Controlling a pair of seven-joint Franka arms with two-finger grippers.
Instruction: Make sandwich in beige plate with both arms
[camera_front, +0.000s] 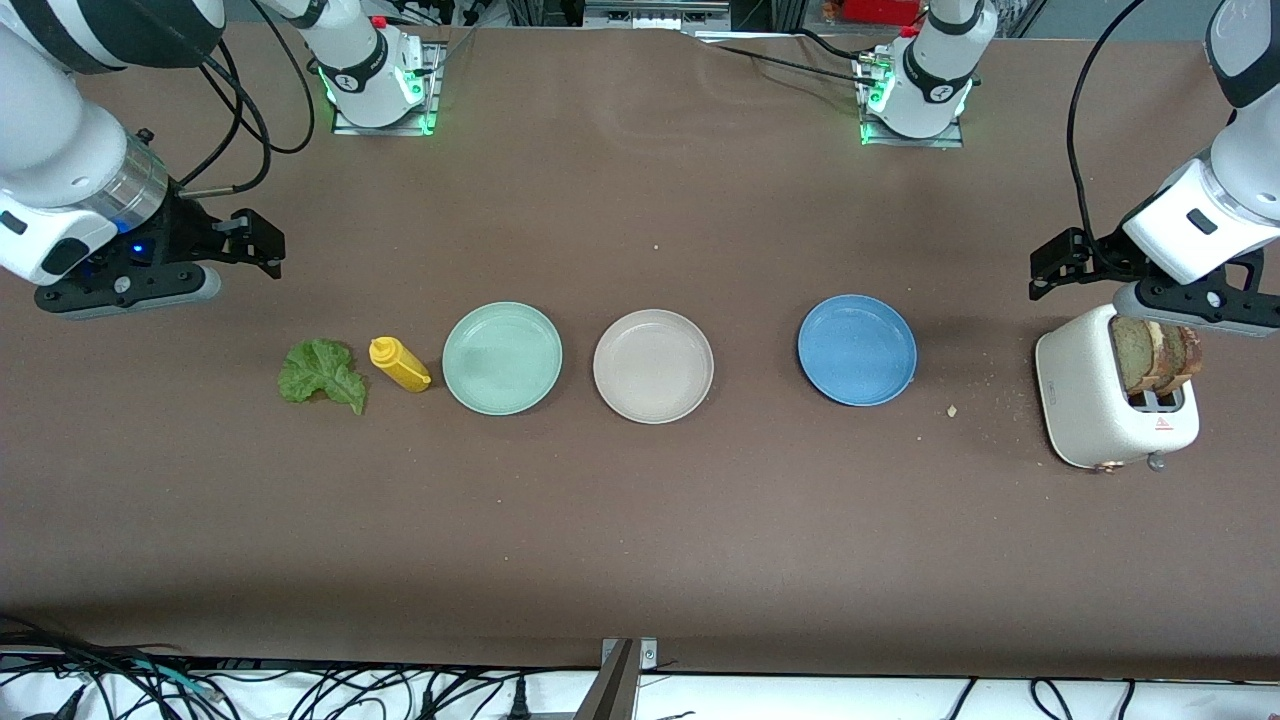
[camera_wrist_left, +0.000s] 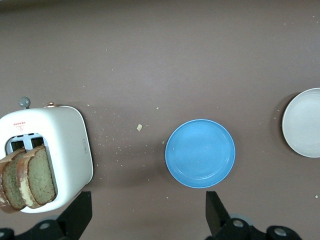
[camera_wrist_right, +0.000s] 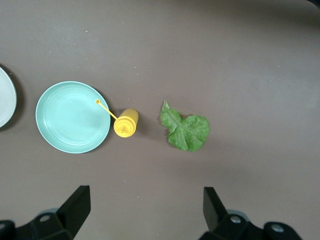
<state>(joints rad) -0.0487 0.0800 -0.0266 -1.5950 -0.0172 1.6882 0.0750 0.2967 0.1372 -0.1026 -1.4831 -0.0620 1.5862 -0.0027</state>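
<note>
The beige plate (camera_front: 653, 366) lies empty mid-table, between a mint green plate (camera_front: 502, 358) and a blue plate (camera_front: 857, 349). Two brown bread slices (camera_front: 1158, 353) stand in a white toaster (camera_front: 1100, 410) at the left arm's end. A green lettuce leaf (camera_front: 322, 374) lies flat at the right arm's end. My left gripper (camera_front: 1050, 268) hangs open beside the toaster, over bare table, with nothing between its fingers (camera_wrist_left: 148, 210). My right gripper (camera_front: 262, 243) hangs open over the table by the lettuce (camera_wrist_right: 186, 130), also holding nothing.
A yellow mustard bottle (camera_front: 399, 364) stands upright between the lettuce and the mint plate. Crumbs (camera_front: 951, 410) dot the table between the toaster and the blue plate. The brown table runs wide toward the front camera.
</note>
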